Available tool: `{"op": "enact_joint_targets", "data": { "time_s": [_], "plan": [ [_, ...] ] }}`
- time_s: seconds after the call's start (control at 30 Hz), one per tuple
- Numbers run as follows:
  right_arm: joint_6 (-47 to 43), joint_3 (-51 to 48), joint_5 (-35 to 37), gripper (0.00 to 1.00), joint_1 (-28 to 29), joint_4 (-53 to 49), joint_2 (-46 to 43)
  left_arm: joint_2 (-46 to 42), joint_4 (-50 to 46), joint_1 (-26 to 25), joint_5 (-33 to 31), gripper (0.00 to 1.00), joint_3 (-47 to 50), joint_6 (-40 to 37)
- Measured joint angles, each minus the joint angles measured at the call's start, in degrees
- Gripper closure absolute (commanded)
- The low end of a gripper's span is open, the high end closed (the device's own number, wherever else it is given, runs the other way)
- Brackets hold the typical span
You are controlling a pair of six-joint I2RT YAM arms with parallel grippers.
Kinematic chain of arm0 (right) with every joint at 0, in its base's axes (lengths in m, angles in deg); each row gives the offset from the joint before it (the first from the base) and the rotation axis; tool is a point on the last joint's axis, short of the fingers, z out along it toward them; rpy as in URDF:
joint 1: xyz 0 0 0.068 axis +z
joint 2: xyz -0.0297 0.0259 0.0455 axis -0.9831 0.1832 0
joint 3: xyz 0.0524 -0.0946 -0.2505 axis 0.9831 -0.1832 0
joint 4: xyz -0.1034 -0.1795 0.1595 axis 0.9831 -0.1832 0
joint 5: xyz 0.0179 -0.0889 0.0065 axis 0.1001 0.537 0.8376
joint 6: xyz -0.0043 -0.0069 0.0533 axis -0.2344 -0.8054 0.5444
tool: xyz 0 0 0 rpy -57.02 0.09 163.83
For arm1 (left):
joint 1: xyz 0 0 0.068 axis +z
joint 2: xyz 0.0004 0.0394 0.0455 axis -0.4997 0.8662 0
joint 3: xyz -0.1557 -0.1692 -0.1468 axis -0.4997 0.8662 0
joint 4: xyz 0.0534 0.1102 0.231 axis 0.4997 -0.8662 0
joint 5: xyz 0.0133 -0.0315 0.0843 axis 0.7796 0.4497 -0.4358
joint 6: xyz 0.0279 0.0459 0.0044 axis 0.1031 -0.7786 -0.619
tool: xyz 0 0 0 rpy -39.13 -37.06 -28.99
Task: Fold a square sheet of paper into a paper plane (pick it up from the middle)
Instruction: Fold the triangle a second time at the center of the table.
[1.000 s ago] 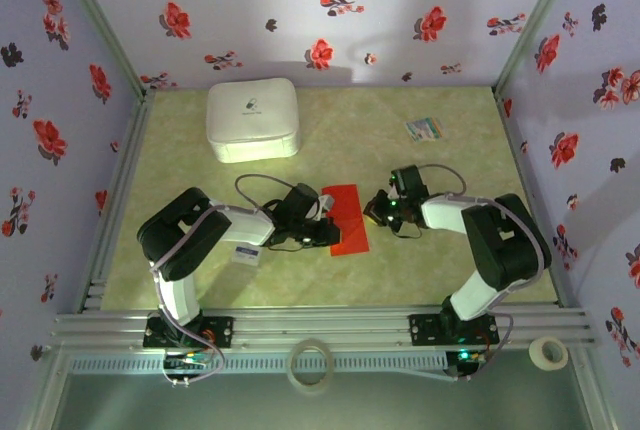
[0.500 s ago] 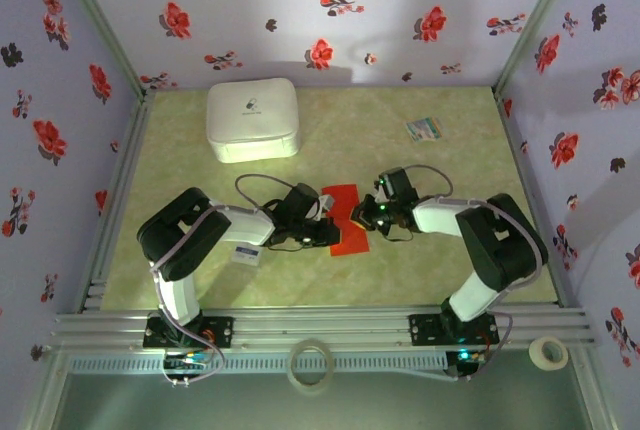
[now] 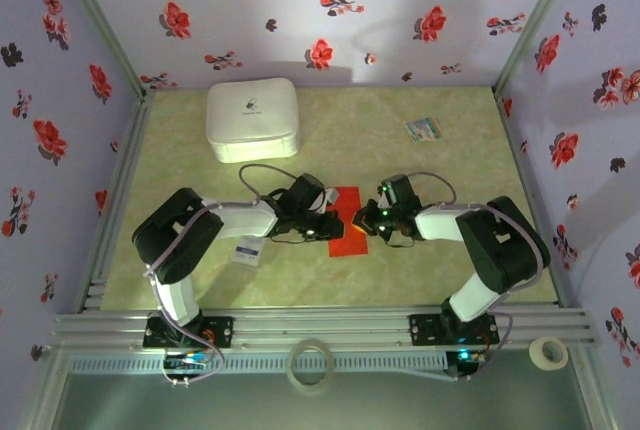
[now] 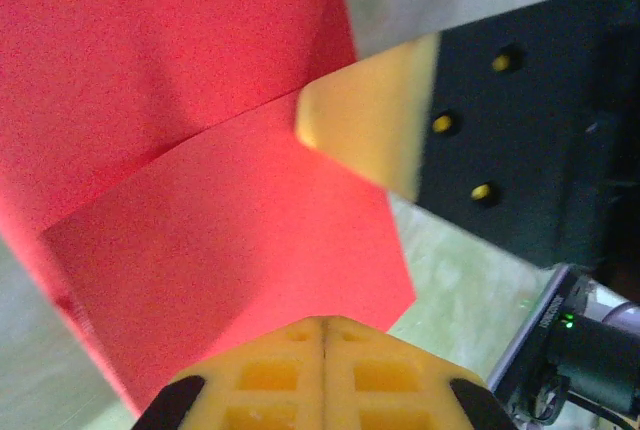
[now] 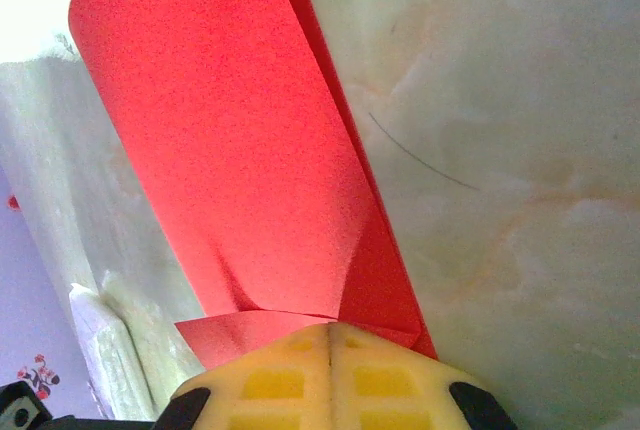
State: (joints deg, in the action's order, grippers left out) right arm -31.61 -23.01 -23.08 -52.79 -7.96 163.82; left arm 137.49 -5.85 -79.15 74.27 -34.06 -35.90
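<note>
The square sheet of paper [image 3: 346, 198] is bright red and lies on the green table between my two arms, folded lengthways into a strip. A paper plane is out of view. My left gripper [image 3: 328, 226] is shut, its tips [image 4: 325, 328] raised just above the sheet beside a diagonal crease. My right gripper [image 3: 366, 218] is shut too. Its tips [image 5: 331, 332] press on a small turned-over flap at the end of the sheet [image 5: 230, 130]. One of its yellow fingers [image 4: 365, 125] shows in the left wrist view, lying on the paper.
A white box [image 3: 253, 118] stands at the back left and a small multicoloured card [image 3: 424, 129] lies at the back right. A small white packet [image 3: 246, 251] lies under the left arm. Tape rolls [image 3: 309, 365] [image 3: 547, 352] sit on the front rail. Flowered walls close three sides.
My right gripper has moved left and slightly nearer, from beside the sheet onto its right edge. My left gripper has risen a little over the sheet.
</note>
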Motion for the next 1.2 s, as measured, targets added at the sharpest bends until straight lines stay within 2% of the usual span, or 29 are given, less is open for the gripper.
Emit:
{"op": "enact_joint_targets", "data": {
  "time_s": [0.27,0.7,1.2],
  "plan": [
    [0.72,-0.33,0.07,1.0,0.04,0.7,0.0,5.99,1.84,-0.26,1.46,1.0,-1.86,0.39],
    [0.7,-0.39,0.02,1.0,0.42,0.72,0.0,2.03,9.05,-0.48,0.81,0.98,6.01,1.29],
    [0.68,-0.39,-0.02,1.0,0.42,0.68,0.0,-3.89,-2.69,-1.84,-1.62,0.99,7.37,-0.07]
  ]
}}
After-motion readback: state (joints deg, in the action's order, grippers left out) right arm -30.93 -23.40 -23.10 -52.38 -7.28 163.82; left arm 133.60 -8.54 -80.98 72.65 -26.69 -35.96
